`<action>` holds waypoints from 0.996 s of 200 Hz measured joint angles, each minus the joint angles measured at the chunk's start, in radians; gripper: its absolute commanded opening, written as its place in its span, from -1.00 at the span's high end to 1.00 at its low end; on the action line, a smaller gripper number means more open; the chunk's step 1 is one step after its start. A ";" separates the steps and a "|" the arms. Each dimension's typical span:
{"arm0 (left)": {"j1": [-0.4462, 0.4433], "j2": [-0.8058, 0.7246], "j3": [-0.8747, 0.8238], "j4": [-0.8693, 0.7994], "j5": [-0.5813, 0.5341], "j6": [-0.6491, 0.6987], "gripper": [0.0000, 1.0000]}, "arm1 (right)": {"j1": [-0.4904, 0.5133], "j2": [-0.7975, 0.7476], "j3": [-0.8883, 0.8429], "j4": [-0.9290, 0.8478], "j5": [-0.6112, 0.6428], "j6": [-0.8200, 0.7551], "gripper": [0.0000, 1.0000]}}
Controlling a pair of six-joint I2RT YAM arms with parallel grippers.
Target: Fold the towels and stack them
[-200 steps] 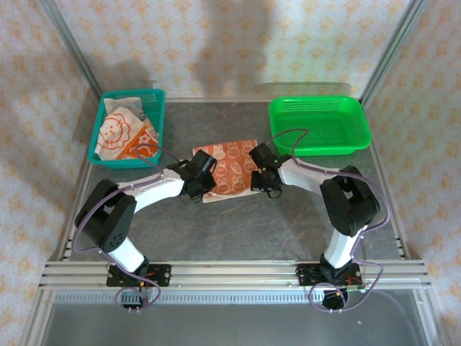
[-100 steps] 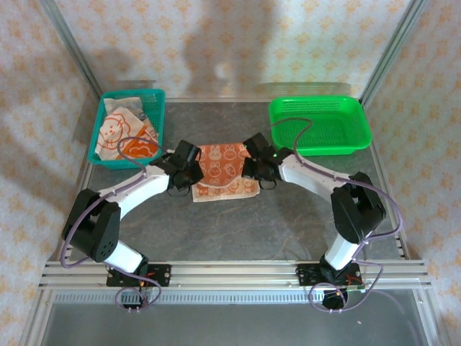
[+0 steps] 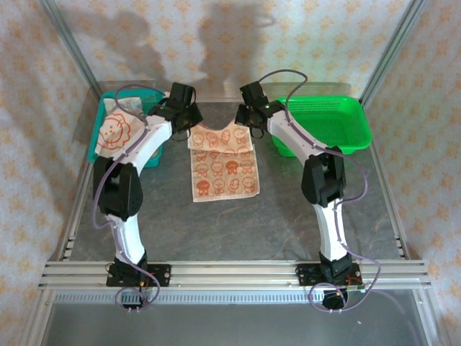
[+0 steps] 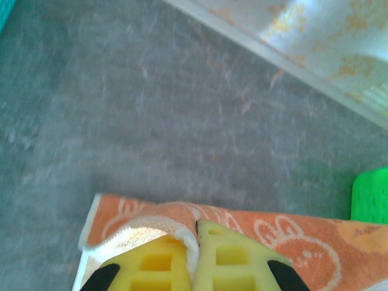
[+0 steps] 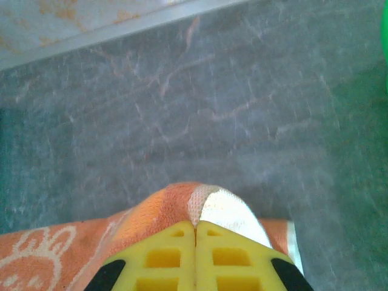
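Teal plastic mesh basket (image 3: pixel 92 150) at the far left holds crumpled cream cloths with orange print (image 3: pixel 114 131). A lion face shows on one, and I cannot count them surely: at least one, perhaps two. Just beside it the left gripper (image 3: pixel 189 121) is pressed closed on the upper left corner of the small cream towel with orange printed figures (image 3: pixel 225 167); in the left wrist view its yellow fingers (image 4: pixel 159 264) pinch the cloth edge between them. One second ago this towel lay bunched in the middle of the grey stone-like table (image 3: pixel 302 216), orange side up, with both grippers low at its sides. Now both arms are stretched toward the far edge and the towel is pulled open. Its upper edge hangs between the two grippers, and the lower part lies flat on the table with the cream face up. I judge that the towel is still being spread out and not yet ready for a first fold, while the folding itself and the stacking are not yet done. The right gripper (image 3: pixel 246 119) is closed as well and clamps the upper right corner, with the cloth caught between its yellow fingertips (image 5: pixel 163 254). At the far right stands the green plastic mesh basket (image 3: pixel 320 122). The count is two baskets, two grippers and one towel on the table.
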 measured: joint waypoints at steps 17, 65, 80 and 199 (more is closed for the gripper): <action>0.012 0.070 0.093 -0.026 0.001 0.007 1.00 | -0.016 0.078 0.142 -0.040 -0.001 -0.019 0.97; 0.012 0.077 0.080 -0.043 0.031 0.006 1.00 | -0.036 0.102 0.197 -0.074 -0.009 -0.049 0.96; 0.012 0.058 0.030 -0.041 0.043 0.005 1.00 | -0.035 0.072 0.110 -0.061 -0.025 -0.048 0.96; 0.013 0.068 0.144 -0.022 0.076 0.050 1.00 | -0.033 -0.011 0.051 -0.043 -0.016 -0.050 0.95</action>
